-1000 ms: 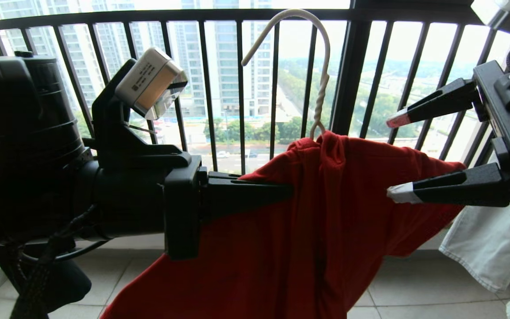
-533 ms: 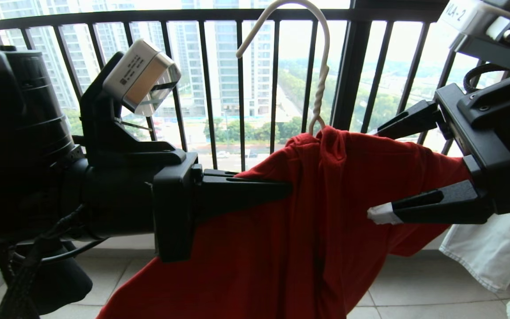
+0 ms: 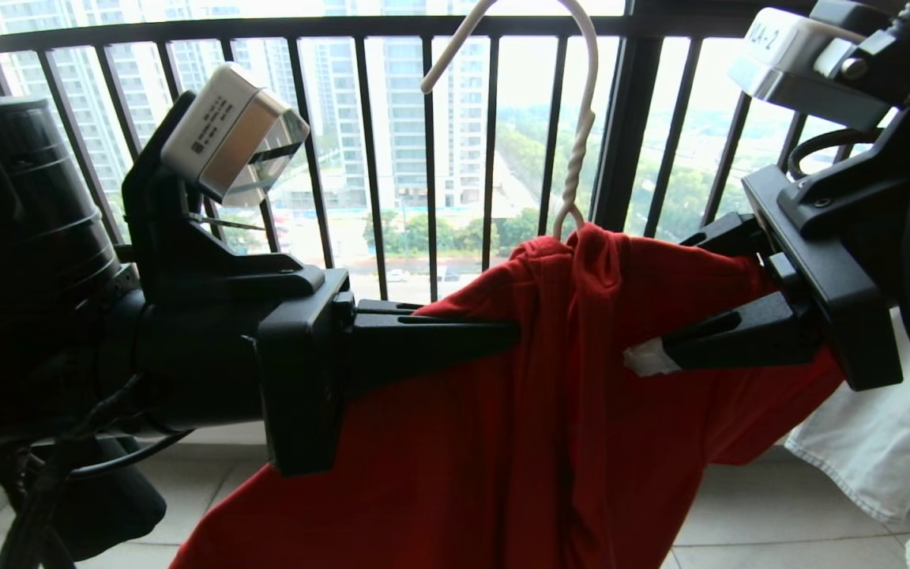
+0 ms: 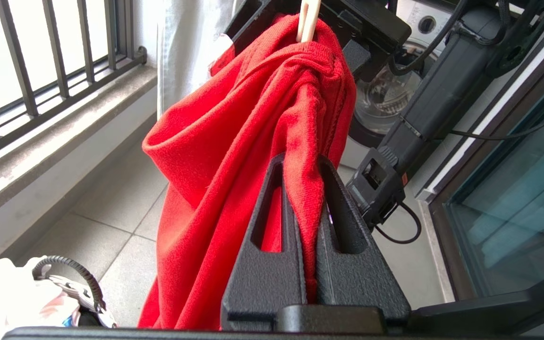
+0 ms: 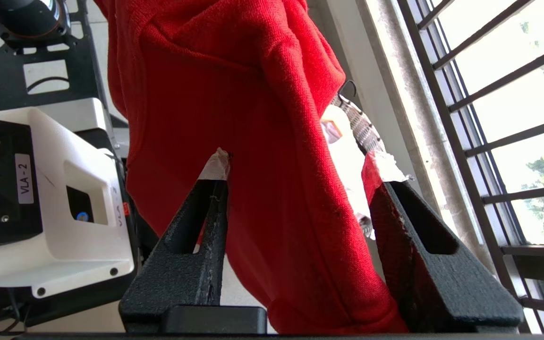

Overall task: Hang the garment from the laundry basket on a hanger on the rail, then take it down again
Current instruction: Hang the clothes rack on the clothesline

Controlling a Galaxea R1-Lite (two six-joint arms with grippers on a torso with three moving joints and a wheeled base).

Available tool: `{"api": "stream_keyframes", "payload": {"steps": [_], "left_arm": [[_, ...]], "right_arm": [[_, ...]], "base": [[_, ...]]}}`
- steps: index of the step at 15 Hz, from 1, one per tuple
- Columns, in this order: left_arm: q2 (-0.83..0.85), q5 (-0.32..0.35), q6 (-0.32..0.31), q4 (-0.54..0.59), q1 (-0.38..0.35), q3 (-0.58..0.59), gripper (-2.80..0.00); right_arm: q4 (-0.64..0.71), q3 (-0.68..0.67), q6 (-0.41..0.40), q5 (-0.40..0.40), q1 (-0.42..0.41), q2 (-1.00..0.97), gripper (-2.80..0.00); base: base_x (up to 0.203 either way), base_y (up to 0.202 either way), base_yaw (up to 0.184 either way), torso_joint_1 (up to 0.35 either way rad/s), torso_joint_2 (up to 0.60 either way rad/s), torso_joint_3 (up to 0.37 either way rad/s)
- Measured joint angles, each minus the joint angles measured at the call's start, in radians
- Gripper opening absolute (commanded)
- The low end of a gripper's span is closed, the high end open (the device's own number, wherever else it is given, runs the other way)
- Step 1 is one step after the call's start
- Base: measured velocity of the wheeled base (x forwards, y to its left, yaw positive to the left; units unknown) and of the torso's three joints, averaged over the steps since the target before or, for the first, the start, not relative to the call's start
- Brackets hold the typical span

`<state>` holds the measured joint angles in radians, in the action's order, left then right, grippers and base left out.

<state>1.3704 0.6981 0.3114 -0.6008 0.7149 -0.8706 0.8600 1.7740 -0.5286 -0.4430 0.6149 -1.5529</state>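
The red garment (image 3: 550, 411) hangs on the cream-white wire hanger (image 3: 581, 134), whose hook points up in front of the balcony bars, caught on nothing I can see. My left gripper (image 3: 514, 344) reaches in level from the left and is shut on the garment's (image 4: 234, 118) left shoulder fold (image 4: 300, 160), below the hanger's neck (image 4: 307, 21). My right gripper (image 3: 668, 296) comes in from the right. Its jaws straddle the other shoulder (image 5: 300, 163), still apart, with red cloth (image 5: 234, 71) between them. The laundry basket's dark loop handle (image 4: 71, 274) shows low on the floor. The rail is out of view.
The black balcony railing (image 3: 423, 158) stands close behind the hanger. A white garment (image 3: 874, 442) hangs at the right. Behind the arms are a washing machine (image 4: 395, 89) and a glass door (image 4: 513, 198). A stone ledge (image 4: 40, 160) runs under the railing above the tiled floor.
My right gripper has moved left over the garment's right shoulder, and its jaws have narrowed around the cloth. The left gripper has kept its grip. The hanger's hook has risen slightly.
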Motion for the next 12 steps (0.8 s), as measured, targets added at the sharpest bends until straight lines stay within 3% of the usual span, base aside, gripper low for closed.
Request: {"api": "stream_keyframes", "payload": {"steps": [2, 12], "left_arm": [[0.001, 0.000, 0.003, -0.061, 0.000, 0.021, -2.80], [0.010, -0.010, -0.037, -0.061, -0.003, 0.037, -2.80]], "right_arm": [[0.000, 0.003, 0.019, 0.001, 0.012, -0.002, -2.80], [0.002, 0.024, 0.076, 0.004, 0.071, 0.025, -2.80]], "base": [[0.000, 0.000, 0.000, 0.000, 0.00, 0.000], [0.000, 0.000, 0.000, 0.000, 0.00, 0.000]]}}
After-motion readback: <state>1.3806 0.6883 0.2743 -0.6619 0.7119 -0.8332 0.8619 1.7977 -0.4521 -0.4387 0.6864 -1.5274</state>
